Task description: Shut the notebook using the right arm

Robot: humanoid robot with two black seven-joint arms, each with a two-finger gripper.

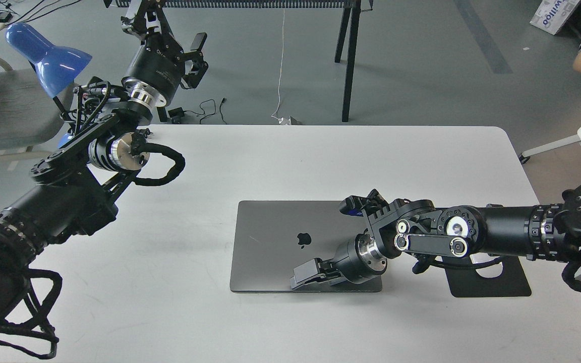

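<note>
at the far left the left gripper (195, 54) is raised beside the blue lamp (48, 54) with its fingers apart, the notebook (280, 242) lies closed in the middle of the white table (169, 312), and the right gripper (304, 275) rests on its lid, fingers together.
</note>
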